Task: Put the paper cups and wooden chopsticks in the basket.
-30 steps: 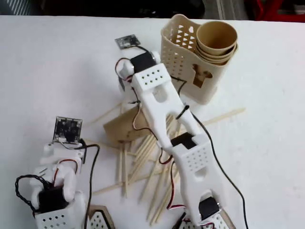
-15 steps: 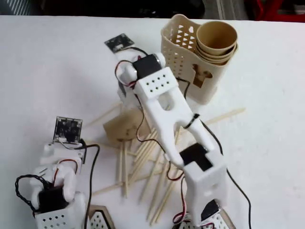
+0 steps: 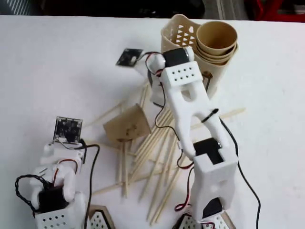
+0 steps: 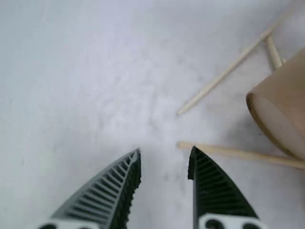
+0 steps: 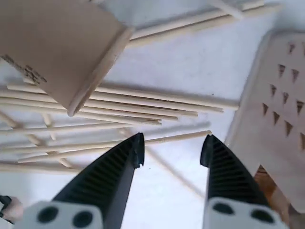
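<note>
A beige basket (image 3: 183, 52) stands at the back right with stacked paper cups (image 3: 217, 38) in it. One paper cup (image 3: 127, 125) lies on its side on the table, and many wooden chopsticks (image 3: 155, 143) are scattered around and to the right of it. My right gripper (image 5: 174, 145) is open above the chopsticks (image 5: 143, 101), between the lying cup (image 5: 57, 52) and the basket wall (image 5: 281, 119). It holds nothing. My left gripper (image 4: 164, 160) is open low over bare table, with the cup (image 4: 281, 114) and two chopsticks (image 4: 224, 76) just beyond it.
The right arm (image 3: 190, 119) stretches from the front edge up to the basket, over the chopstick pile. The left arm (image 3: 57, 181) sits at the front left corner. White table lies free to the left and the far right.
The right arm swung right from over the lying cup to beside the basket. The cup now lies uncovered. The left arm stayed still.
</note>
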